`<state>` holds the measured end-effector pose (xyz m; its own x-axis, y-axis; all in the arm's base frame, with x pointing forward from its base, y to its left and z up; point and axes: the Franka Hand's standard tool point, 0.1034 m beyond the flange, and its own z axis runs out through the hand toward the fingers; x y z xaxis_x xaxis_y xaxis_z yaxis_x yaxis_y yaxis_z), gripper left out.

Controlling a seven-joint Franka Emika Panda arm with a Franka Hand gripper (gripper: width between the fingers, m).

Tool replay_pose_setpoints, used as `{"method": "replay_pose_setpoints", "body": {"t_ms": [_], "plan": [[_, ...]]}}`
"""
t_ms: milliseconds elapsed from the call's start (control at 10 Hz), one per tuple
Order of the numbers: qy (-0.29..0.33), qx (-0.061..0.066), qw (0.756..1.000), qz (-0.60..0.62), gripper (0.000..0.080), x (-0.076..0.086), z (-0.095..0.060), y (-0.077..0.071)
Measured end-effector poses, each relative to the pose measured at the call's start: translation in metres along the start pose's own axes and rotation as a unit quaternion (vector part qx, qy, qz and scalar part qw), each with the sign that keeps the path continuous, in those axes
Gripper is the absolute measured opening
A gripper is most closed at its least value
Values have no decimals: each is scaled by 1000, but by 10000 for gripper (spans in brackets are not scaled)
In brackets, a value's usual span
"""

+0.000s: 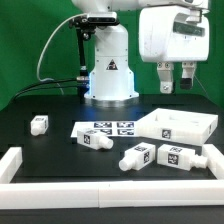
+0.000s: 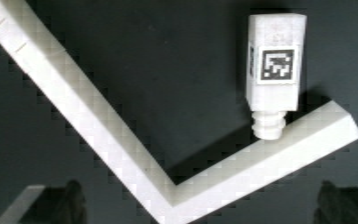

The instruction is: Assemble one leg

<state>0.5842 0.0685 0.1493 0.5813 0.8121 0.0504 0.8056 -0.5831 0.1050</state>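
Several look-alike white legs with tags lie on the black table in the exterior view: one at the exterior view's left (image 1: 39, 124), one by the marker board (image 1: 93, 139), and two near the front (image 1: 137, 156) (image 1: 180, 156). My gripper (image 1: 177, 77) hangs high over the exterior view's right, open and empty. In the wrist view one leg (image 2: 274, 65) lies with its narrow end touching a white L-shaped wall (image 2: 87, 95). My gripper (image 2: 197, 208) is well above it, and only its dark fingertips (image 2: 51, 205) show.
The marker board (image 1: 110, 128) lies in the middle of the table. A low white wall (image 1: 12, 163) borders the table at the front and sides. The robot's base (image 1: 108, 75) stands at the back.
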Motion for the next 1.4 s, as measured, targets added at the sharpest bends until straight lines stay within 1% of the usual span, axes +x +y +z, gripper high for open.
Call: {"method": "replay_pose_setpoints", "body": {"t_ms": [100,500,600,700,800,900,1000,1100,1400], "plan": [[4,-4,1000,5,650,1,-1,1],[5,-3,1000,10,650,-1,0,2],[9,-7,999,41,650,-6,0,10],[17,-10,995,99,650,-12,0,17],[22,-5,986,167,650,-18,3,18],[26,5,972,234,650,-22,5,19],[32,15,960,276,650,-26,5,22],[35,19,951,307,650,-29,5,25],[33,26,918,395,650,-25,6,21]]}}
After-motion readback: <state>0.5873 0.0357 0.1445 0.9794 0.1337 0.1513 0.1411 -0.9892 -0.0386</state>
